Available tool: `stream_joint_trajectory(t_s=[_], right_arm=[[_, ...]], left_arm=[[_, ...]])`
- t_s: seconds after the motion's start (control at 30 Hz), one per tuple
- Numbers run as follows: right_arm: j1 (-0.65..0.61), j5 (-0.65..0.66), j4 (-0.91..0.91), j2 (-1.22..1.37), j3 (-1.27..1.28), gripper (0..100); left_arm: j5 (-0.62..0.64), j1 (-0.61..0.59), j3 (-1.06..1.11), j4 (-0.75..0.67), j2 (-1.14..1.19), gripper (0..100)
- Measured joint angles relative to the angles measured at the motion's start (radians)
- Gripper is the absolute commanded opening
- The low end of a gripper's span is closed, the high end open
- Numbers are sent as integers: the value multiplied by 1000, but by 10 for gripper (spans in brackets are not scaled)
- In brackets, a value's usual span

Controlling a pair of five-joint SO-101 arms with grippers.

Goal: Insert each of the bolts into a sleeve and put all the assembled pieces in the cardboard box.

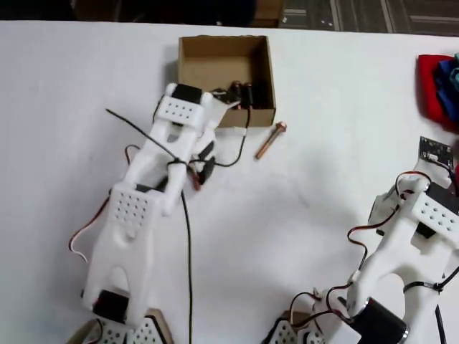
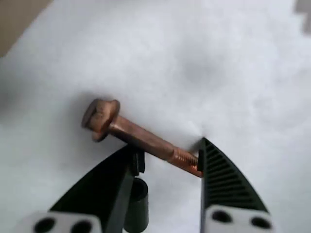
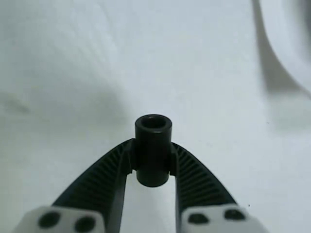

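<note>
In the left wrist view my left gripper is open over a copper bolt; the bolt lies slanted across the jaws, threaded end against one finger, hex head sticking out over the white table. From above, this gripper hangs just in front of the cardboard box, with the bolt's tip showing below it. My right gripper is shut on a black sleeve, held upright with its open bore facing the camera. A second copper bolt lies loose on the table beside the box's near right corner.
Dark pieces with copper parts lie inside the box at its near right. The right arm stands at the table's right side. A red and blue cloth sits at the right edge. Cables trail from both arms.
</note>
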Motion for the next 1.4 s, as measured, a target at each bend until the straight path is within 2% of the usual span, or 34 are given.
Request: stream_joint_trajectory(t_s=[0.17,0.23,0.33,0.5,0.63,0.93,1.1,1.17,1.23,1.3,1.4], right_arm=[[0,0,0,0,0,22],[0,0,0,0,0,22],[0,0,0,0,0,22],[0,0,0,0,0,22],[0,0,0,0,0,22],[0,0,6,0,0,22],[0,0,6,0,0,22],[0,0,6,0,0,22],[0,0,6,0,0,22],[0,0,6,0,0,22],[0,0,6,0,0,22]], left_arm=[[8,3,6,3,-11,161],[77,6,8,11,-17,155],[265,12,9,14,-17,151],[658,14,12,-29,-21,151],[839,0,12,-78,-25,151],[876,-37,12,-129,-25,150],[822,-38,12,-175,-25,148],[812,-40,12,-183,-25,105],[809,-40,12,-183,-25,17],[809,-40,11,-187,-25,41],[806,-40,11,-170,-26,24]])
